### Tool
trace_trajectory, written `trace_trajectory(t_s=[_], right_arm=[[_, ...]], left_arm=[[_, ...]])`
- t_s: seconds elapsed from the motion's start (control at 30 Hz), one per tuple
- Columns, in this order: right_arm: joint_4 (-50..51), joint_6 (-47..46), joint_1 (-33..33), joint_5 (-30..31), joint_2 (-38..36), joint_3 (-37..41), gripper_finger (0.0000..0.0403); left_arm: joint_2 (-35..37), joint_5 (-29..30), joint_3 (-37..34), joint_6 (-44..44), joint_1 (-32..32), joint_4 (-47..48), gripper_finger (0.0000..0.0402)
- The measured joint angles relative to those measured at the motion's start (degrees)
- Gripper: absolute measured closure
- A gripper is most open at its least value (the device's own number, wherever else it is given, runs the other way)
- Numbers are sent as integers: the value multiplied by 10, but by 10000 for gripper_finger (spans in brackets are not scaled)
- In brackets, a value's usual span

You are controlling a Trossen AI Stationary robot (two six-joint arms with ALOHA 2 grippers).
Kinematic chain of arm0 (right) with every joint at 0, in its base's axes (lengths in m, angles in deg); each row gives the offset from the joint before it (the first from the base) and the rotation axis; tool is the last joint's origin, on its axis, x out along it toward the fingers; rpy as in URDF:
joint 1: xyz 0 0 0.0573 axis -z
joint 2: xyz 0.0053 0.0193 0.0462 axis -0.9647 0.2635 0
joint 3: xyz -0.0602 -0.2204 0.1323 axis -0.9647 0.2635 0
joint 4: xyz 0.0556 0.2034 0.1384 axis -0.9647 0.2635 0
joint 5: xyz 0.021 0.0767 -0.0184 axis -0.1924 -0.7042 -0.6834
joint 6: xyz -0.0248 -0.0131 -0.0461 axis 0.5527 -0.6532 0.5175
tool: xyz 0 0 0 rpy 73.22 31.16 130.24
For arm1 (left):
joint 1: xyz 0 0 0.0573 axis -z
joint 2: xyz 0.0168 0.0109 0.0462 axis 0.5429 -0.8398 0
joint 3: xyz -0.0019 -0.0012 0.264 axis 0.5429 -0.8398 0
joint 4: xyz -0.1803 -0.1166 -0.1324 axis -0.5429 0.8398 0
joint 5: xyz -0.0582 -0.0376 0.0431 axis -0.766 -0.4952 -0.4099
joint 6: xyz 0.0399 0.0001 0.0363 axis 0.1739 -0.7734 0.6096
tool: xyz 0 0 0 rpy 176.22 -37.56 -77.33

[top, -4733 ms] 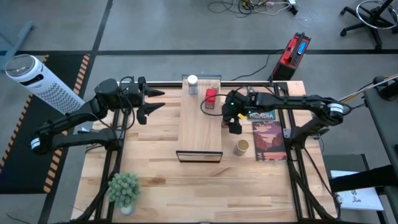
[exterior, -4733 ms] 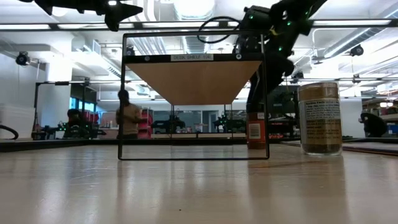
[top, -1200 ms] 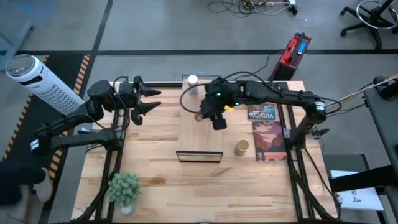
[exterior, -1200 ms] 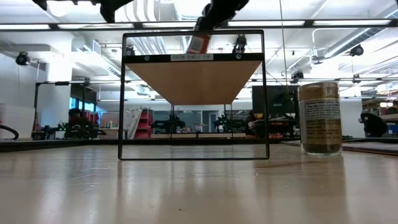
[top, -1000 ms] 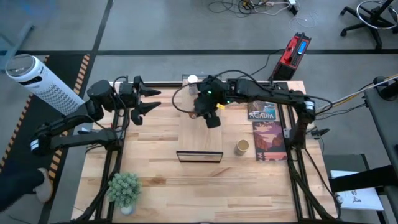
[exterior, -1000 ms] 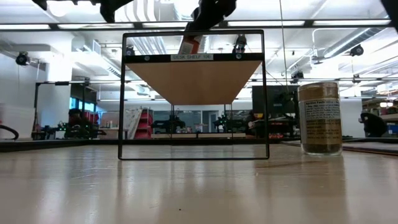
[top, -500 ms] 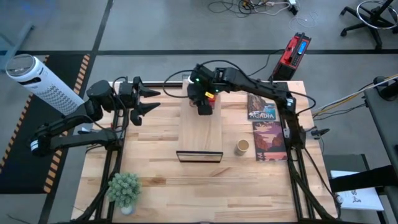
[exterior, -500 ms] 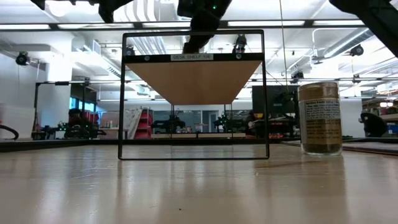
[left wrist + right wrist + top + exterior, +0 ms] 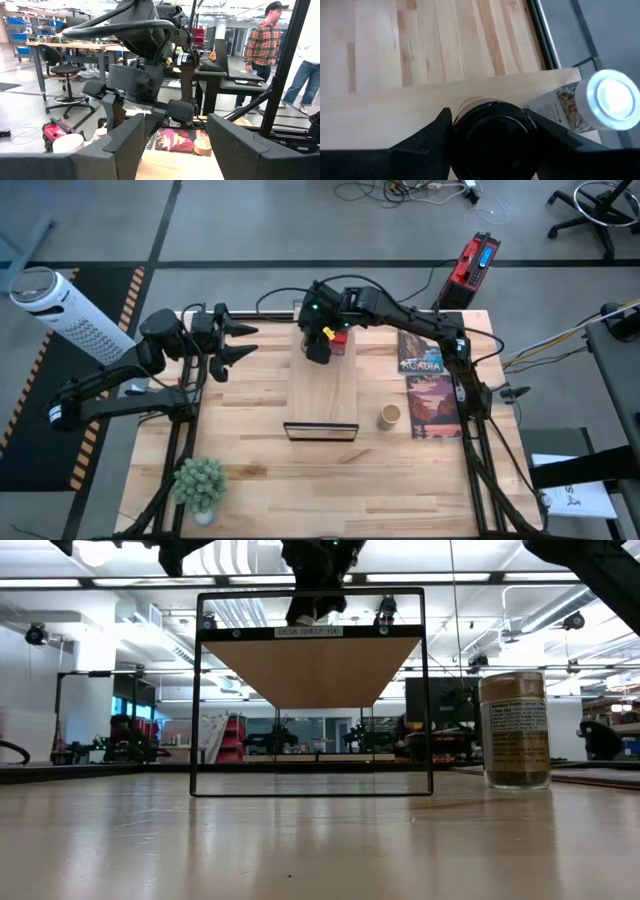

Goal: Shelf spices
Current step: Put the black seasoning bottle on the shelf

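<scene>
From above, the right gripper [image 9: 317,346] hung over the shelf's [image 9: 322,395] far end, the red tin [image 9: 339,340] just beside it. The right wrist view showed its fingers [image 9: 436,131] closed around the black-lidded jar [image 9: 492,136], the white-capped jar [image 9: 609,98] close by. The left gripper [image 9: 243,340] waited wide apart beside the shelf.

Looks like a robotics lab or open workshop hall. Bare grey concrete floor [image 9: 250,220] with loose cables [image 9: 420,190], a black mat with hazard stripes [image 9: 90,330], a red power unit [image 9: 471,260] and a rolling office chair [image 9: 600,205] around the test table [image 9: 250,450]. Exposed ceiling ducts [image 9: 240,560] and strip lights [image 9: 560,578] overhead. Farther off, workbenches [image 9: 65,47] with blue storage bins [image 9: 20,22], a task chair [image 9: 67,75], and a person in a plaid shirt [image 9: 264,45] standing at a desk.
</scene>
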Motion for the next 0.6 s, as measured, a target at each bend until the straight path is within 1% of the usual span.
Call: trace_trajectory(t_s=[0.1, 0.23, 0.6], right_arm=[[-1, -29, 1, 35, 9, 0, 209], [2, -51, 3, 45, 17, 0, 209], [21, -21, 6, 57, 21, 0, 201]], left_arm=[[-1, 0, 0, 0, 0, -1, 197], [0, 0, 0, -2, 0, -1, 201], [-1, 0, 0, -2, 0, 1, 197]])
